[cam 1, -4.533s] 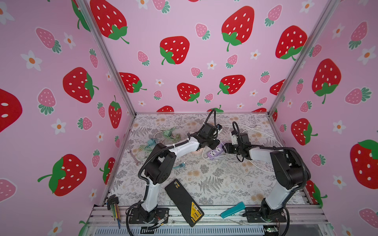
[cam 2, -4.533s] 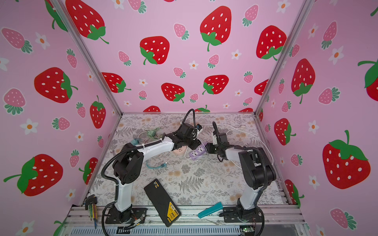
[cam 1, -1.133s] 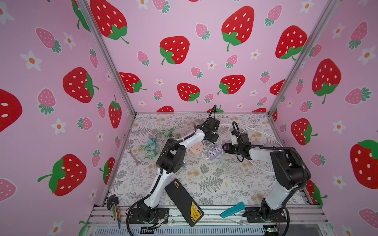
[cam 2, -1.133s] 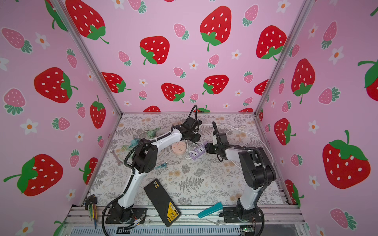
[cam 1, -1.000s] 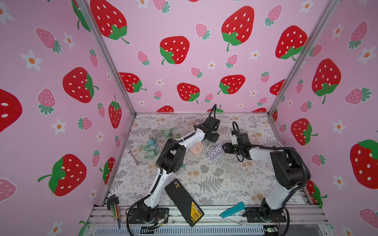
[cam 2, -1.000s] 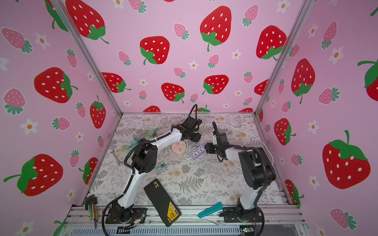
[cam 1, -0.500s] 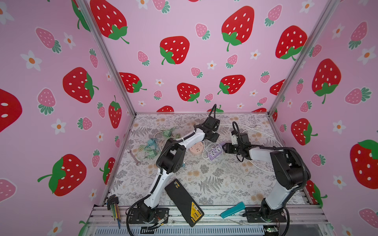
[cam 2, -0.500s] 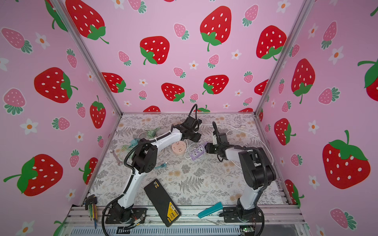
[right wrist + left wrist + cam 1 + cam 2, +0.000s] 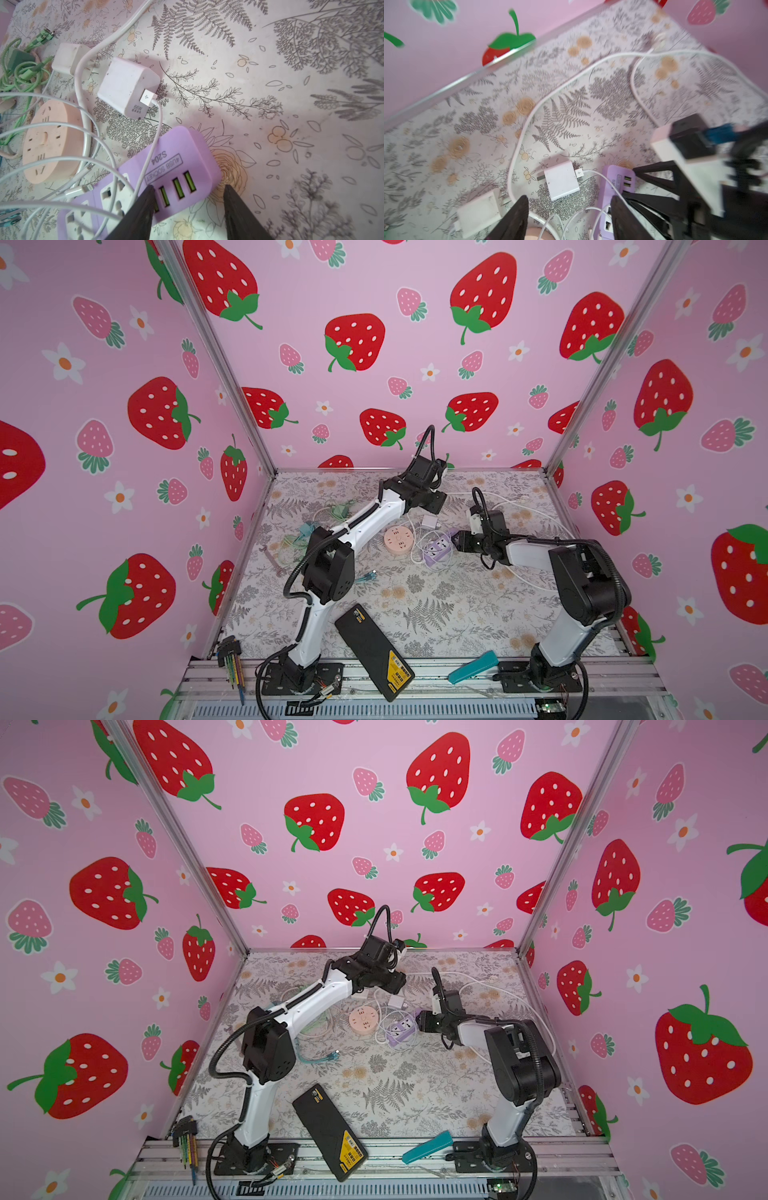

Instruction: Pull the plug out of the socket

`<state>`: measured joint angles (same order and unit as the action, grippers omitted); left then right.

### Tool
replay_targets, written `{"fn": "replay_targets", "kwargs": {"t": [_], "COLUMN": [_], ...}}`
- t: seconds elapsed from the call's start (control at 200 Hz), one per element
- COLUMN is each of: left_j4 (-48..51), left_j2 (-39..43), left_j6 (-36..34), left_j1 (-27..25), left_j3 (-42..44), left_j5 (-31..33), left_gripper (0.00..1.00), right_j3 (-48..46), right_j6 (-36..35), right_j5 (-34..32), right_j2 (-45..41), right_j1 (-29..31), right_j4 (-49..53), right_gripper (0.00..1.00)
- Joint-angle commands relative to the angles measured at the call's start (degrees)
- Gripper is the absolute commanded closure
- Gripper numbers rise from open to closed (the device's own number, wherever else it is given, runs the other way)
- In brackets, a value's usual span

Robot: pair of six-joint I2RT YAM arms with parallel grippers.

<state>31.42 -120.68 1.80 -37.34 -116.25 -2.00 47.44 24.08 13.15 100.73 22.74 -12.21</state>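
In both top views a purple socket strip (image 9: 437, 549) (image 9: 401, 1029) lies on the flowered counter (image 9: 415, 593) among loose white cables (image 9: 417, 545). The right arm (image 9: 528, 551) reaches to the strip's end, and the right jaws are open around it. A white plug (image 9: 430, 521) (image 9: 397, 1002) lies flat just beyond the strip, free of it. The left arm (image 9: 374, 514) hangs near the plug, the left jaws released. A round pink socket (image 9: 398, 538) sits just beside the strip. In the left wrist view the spread jaws frame the plug, the strip's edge, counter and cable, grasping nothing. The plug (image 9: 561, 180), prongs bare, rests beside the strip (image 9: 617, 180). In the right wrist view the dark jaws straddle the strip's (image 9: 176, 164) end with the green ports. The plug (image 9: 128, 91), its cable attached, lies near it.
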Motion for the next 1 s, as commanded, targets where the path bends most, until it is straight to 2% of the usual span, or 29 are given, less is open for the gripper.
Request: {"fn": "replay_targets", "kwargs": {"t": [0.0,0.145,0.515,0.721,0.866,0.996], "left_j4": [-0.65,-5.45,-18.59,-23.68,-22.72,-23.51], "left_j2": [6.16,15.95,41.54,50.42,55.04,58.37], "left_j6": [0.22,0.22,1.20,6.34,6.54,6.63], "left_j1": [0.00,-0.01,1.69,6.96,10.51,13.00], "left_j3": [1.84,9.63,40.13,55.33,60.54,64.42], "left_j5": [-0.54,1.74,14.82,17.69,18.97,17.56], "left_gripper": [0.37,0.36,0.30,0.30,0.30,0.29], "right_j3": [-2.79,-2.82,3.50,4.66,5.88,7.66], "right_j6": [-0.96,-0.91,-0.36,2.26,1.32,0.44], "right_j5": [-4.43,-4.27,-4.80,-3.56,-5.69,-4.39], "right_j2": [2.02,1.60,1.09,0.12,-2.11,-4.17], "right_j1": [0.29,0.28,0.29,0.29,0.26,0.24], "right_j4": [8.70,7.70,10.25,9.46,10.28,11.09], "right_gripper": [0.45,0.45,0.44,0.45,0.44,0.44]}}
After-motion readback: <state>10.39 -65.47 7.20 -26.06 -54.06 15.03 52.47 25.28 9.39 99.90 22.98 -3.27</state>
